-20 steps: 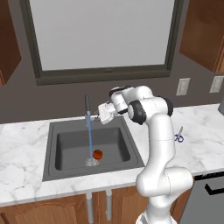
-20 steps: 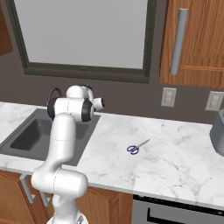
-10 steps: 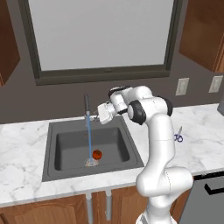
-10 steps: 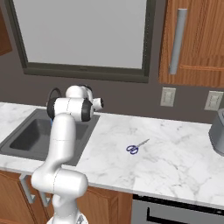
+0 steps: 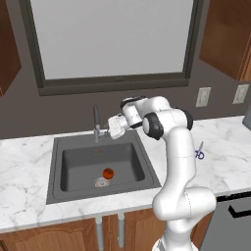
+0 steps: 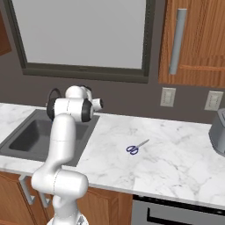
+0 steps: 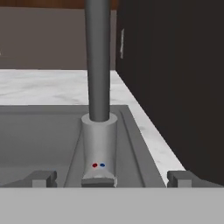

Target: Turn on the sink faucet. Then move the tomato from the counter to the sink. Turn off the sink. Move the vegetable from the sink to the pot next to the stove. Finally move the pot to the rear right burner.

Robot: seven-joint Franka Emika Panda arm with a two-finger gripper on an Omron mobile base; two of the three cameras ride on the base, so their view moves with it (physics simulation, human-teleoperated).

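In the left base view the gripper [image 5: 104, 130] is hanging at the faucet [image 5: 96, 123] left of frame centre, and in the hand view its fingertips [image 7: 42, 177] are standing spread wide at the bottom edge, one on each side of the faucet's handle [image 7: 100, 164] with its red and blue dots. The tomato [image 5: 108, 172] is lying on the floor of the sink [image 5: 62, 179], just beside the drain [image 5: 101, 182], while scissors [image 6: 137, 146] are lying on the counter [image 6: 176, 154] near the middle of the right base view.

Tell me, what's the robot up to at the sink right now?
End effector open, at the faucet handle. No water running. Tomato in the sink basin by the drain. Nothing in the way.
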